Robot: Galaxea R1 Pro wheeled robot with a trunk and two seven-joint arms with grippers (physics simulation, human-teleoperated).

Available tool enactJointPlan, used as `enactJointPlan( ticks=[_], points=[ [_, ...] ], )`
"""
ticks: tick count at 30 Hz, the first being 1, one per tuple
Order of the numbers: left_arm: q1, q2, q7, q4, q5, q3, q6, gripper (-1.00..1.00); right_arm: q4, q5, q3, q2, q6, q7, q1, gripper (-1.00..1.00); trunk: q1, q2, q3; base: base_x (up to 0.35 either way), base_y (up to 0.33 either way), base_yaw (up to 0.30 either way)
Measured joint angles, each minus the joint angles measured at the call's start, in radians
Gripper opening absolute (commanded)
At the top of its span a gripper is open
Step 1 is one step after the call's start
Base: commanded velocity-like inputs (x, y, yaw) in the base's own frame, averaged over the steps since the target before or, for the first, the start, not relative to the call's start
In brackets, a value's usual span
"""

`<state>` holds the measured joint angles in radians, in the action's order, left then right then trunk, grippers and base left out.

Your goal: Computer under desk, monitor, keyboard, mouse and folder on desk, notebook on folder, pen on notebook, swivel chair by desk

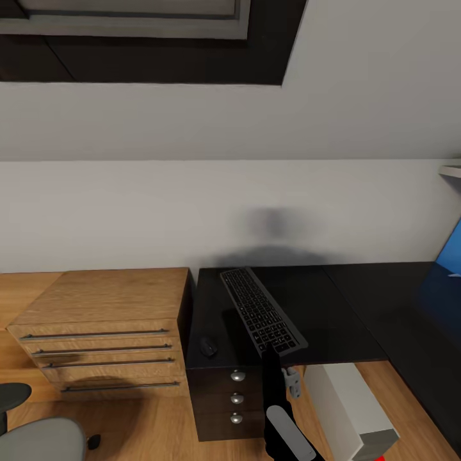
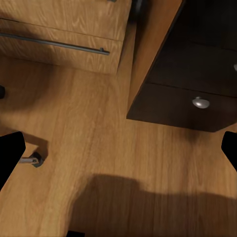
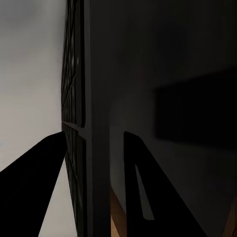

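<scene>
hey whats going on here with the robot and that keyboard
The robot's right pincer grips the near end of the keyboard, which is held slanted above the black desk; the right wrist view shows a finger either side of its edge. The mouse sits on the desk near the front edge, left of the keyboard. The computer lies on the floor under the desk. The left pincer is open over bare floor, holding nothing.
</scene>
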<state>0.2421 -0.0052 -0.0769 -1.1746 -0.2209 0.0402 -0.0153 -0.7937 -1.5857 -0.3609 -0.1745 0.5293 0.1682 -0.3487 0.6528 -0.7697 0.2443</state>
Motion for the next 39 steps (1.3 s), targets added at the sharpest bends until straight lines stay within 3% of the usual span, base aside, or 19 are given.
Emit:
enactJointPlan(
  ticks=[27,31,39],
  points=[
    [0.000,-0.004,-0.001,0.029,-0.003,-0.004,0.000,1.00,0.068,-0.009,-0.004,0.000,-0.002,-0.003,0.000,-1.00,0.104,-0.189,0.085,0.000,0.000,0.000],
    [0.000,-0.004,-0.001,0.029,-0.002,-0.004,0.000,1.00,0.069,-0.053,-0.005,0.000,-0.002,-0.001,0.000,-1.00,0.119,-0.217,0.097,0.000,0.000,0.000],
    [0.000,-0.004,-0.001,0.029,-0.001,-0.003,0.000,1.00,0.067,-0.075,-0.007,0.000,-0.002,0.000,0.000,-1.00,0.150,-0.273,0.122,0.000,0.000,0.000]
  ],
)
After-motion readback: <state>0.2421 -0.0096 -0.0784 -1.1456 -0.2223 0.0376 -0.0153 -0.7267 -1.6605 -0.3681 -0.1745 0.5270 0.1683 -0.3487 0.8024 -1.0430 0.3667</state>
